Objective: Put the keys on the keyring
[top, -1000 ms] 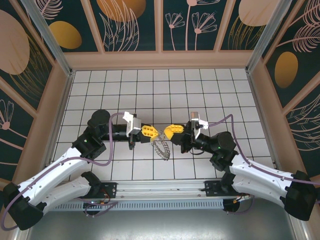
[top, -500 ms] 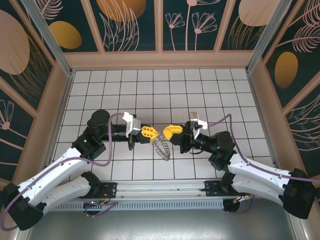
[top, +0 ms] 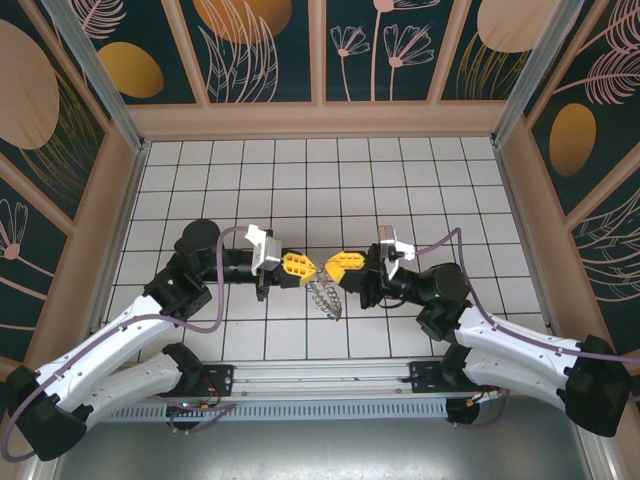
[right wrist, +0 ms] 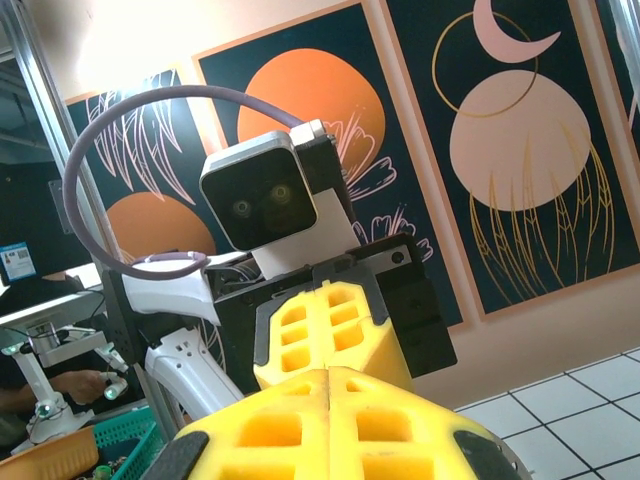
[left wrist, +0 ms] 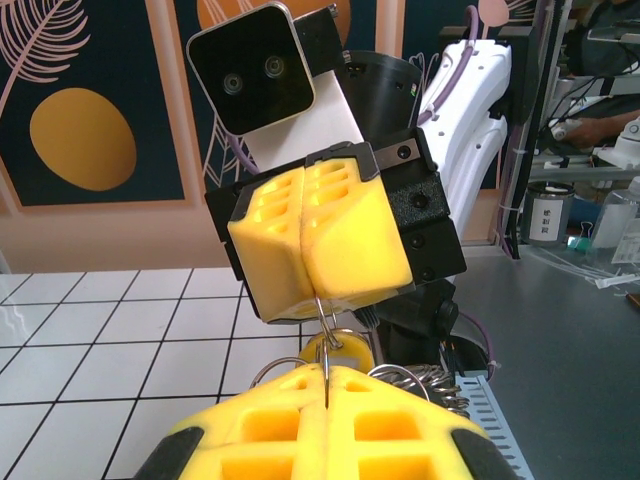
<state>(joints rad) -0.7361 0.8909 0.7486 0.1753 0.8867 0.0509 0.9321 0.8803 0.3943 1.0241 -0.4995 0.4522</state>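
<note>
The grey jagged keyring (top: 325,296) hangs between the two gripper tips, above the tiles. My left gripper (top: 312,270) is shut on a thin wire loop of it, seen edge-on between the yellow pads (left wrist: 327,372). My right gripper (top: 332,268) faces it, almost tip to tip, and is shut on another thin wire loop (left wrist: 325,308) at its pad seam (left wrist: 318,298). A small tan-yellow rounded piece (left wrist: 341,352), probably the key, hangs just behind the loops. The ring's coiled metal (left wrist: 432,381) shows to the right. In the right wrist view my right gripper (right wrist: 328,377) is shut and hides what it holds.
White tiled floor (top: 320,180) stretches behind the grippers, enclosed by tan walls (top: 90,220) and patterned panels. A metal rail (top: 320,375) runs along the near edge between the arm bases. Purple cables (top: 452,236) loop off both wrists.
My right gripper has crept slightly left toward the left one, narrowing the gap. The hanging keyring shifted a little with it. The left arm has held still.
</note>
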